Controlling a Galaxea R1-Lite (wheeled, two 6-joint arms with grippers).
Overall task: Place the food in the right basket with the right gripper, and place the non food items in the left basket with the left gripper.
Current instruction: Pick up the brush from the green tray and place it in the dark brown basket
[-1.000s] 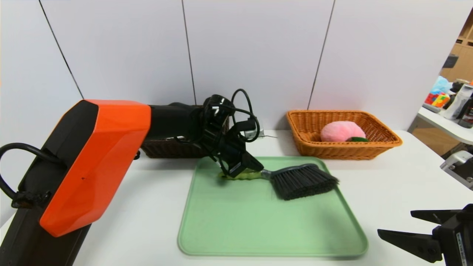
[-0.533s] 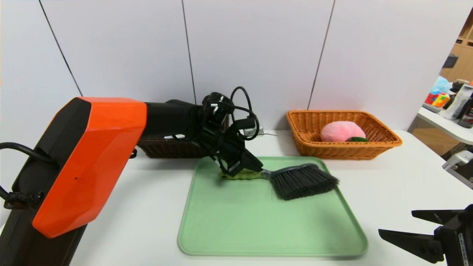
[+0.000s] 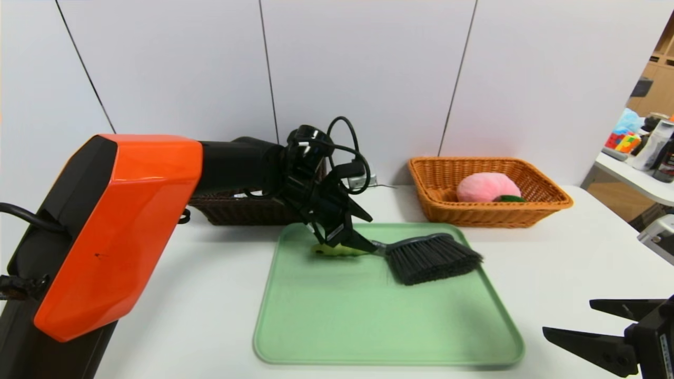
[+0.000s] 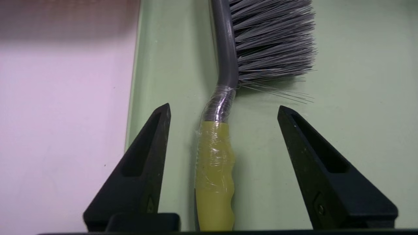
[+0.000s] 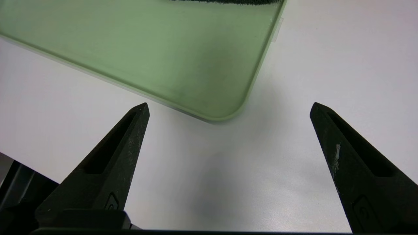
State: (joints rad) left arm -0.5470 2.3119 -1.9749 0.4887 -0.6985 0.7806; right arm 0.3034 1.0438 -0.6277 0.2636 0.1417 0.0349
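Left gripper (image 3: pixel 363 231): fingers spread, astride the green handle of the dark-bristled hand brush (image 3: pixel 421 257), frame centre.
Tray: flat green tray (image 3: pixel 368 337), near half bare.
Right gripper (image 3: pixel 571 318): spread, lower right.
Writing: none readable.

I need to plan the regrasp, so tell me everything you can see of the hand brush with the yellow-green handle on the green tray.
The grey-bristled hand brush with a yellow-green handle lies flat on the pale green tray, near its far edge, bristles fanned toward the robot's right. A curved grey plastic neck joins head and ribbed handle; clear film wraps that joint and the grip. The black left gripper straddles the handle, jaws open on either side, not touching it. Only the tray touches the brush.
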